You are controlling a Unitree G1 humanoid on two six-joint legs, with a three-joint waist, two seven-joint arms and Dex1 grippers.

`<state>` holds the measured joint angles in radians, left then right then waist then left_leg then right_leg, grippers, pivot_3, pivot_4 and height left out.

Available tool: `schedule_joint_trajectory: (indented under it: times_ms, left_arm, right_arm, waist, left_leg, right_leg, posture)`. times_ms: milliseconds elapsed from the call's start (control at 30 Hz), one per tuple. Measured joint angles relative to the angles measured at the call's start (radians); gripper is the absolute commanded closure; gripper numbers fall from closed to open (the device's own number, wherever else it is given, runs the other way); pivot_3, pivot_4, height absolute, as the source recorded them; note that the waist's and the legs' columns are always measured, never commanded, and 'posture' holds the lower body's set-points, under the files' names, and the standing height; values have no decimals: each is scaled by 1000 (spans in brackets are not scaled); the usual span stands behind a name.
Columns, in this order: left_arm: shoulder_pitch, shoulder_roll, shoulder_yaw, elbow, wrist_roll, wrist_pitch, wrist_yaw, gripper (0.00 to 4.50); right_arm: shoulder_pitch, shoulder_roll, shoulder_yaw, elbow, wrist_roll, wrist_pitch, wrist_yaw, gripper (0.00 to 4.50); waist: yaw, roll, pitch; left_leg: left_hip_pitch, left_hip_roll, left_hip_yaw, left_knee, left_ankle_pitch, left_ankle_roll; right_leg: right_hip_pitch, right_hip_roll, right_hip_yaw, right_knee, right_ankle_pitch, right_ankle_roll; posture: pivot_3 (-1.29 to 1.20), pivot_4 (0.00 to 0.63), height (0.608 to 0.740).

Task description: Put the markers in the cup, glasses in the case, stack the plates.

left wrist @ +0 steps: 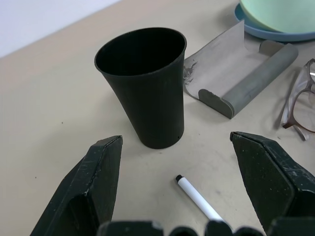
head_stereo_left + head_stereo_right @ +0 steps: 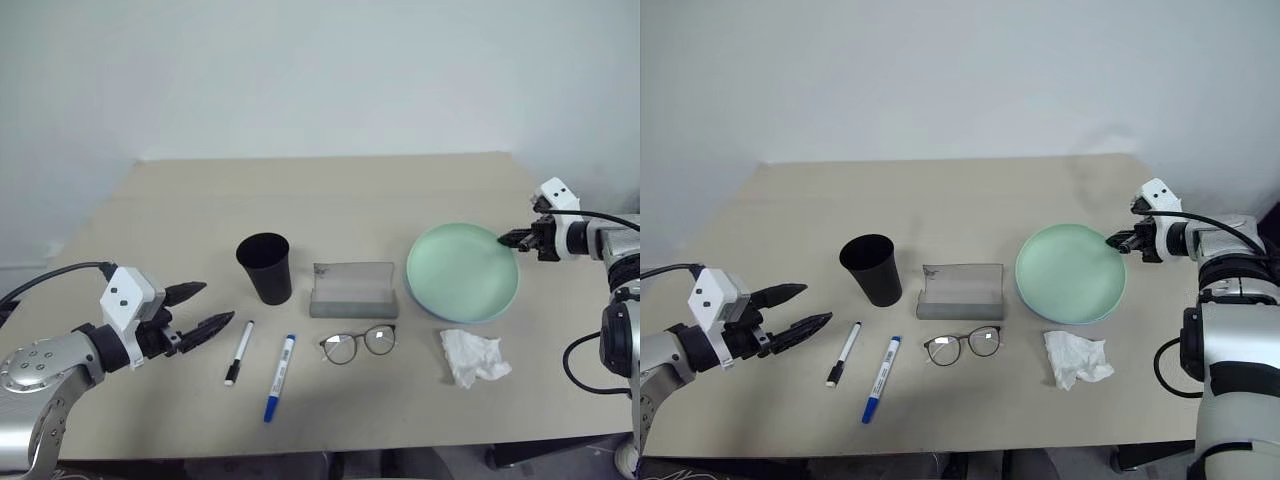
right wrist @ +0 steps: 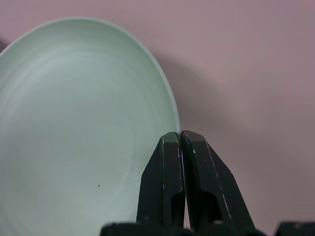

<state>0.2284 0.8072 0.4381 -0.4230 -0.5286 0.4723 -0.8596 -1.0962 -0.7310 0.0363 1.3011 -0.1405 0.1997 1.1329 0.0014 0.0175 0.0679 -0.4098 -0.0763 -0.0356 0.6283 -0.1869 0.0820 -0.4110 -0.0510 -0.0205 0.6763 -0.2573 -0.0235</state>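
Mint green catches the eye first: the green plate (image 2: 462,270) sits on the right side of the tan table (image 2: 330,190), stacked on the light blue plate (image 1: 268,33), whose rim peeks out underneath along the near edge. The right gripper (image 2: 503,238) hangs at the plate's far right rim with its two black fingers pressed together, closed on the green plate's rim. A crumpled white tissue (image 2: 474,357) lies just in front of the plates. Toward the middle of the table the grey case (image 2: 353,291) stands open, its lid tipped back, and the glasses (image 2: 358,344) lie folded on the table right in front of it (not inside). Left of the case the black cup (image 2: 265,267) stands upright and looks empty. Both markers lie flat on the table nearer the front edge: the short marker with the black cap (image 2: 239,352) in front of the cup, and the longer marker with the blue cap (image 2: 280,377) beside it, between the short one and the glasses. The left gripper (image 2: 198,309) hovers low just left of the short marker, jaws spread wide, holding nothing, pointing toward the cup and markers.
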Motion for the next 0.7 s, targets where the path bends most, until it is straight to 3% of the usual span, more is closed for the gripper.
schedule_joint_trajectory:
  times_ms: [67,300,400,533,633,700]
  left_arm:
    - [0,-2,1,0,0,0,1,783]
    - [-2,-6,1,0,0,1,2,783]
    - [-3,-6,1,0,0,2,2,783]
    - [-6,-6,1,2,1,3,2,783]
    - [-12,-5,1,5,0,3,0,783]
    - [-14,-4,2,8,1,2,-2,783]
  right_arm:
    - [5,8,10,0,-8,0,-5,4485]
    - [4,11,22,0,-17,-7,-31,2262]
    - [-14,10,10,-5,-5,-15,4,2262]
    - [-41,-4,-8,-88,42,-26,178,2262]
    - [-4,-25,7,-244,93,-3,381,2262]
    - [88,-66,56,-413,158,26,444,2262]
  waist:
    - [-2,0,0]
    - [-2,0,0]
    - [-2,0,0]
    - [-3,0,0]
    - [-1,0,0]
    - [6,-2,-1]
  left_leg:
    - [0,0,0,0,0,0]
    - [0,0,0,0,0,0]
    - [0,0,0,0,0,0]
    - [1,1,0,1,0,0]
    - [1,1,0,1,0,0]
    - [1,1,-1,1,0,0]
  right_leg:
    - [0,0,0,0,0,0]
    - [0,0,0,0,2,2]
    - [0,0,0,0,2,2]
    - [0,1,0,0,3,2]
    - [0,1,-1,-1,3,2]
    - [0,0,-2,-1,3,2]
  posture:
    - [0,0,735]
    - [0,0,735]
    - [0,0,735]
    - [0,0,735]
    - [0,0,735]
    - [0,0,735]
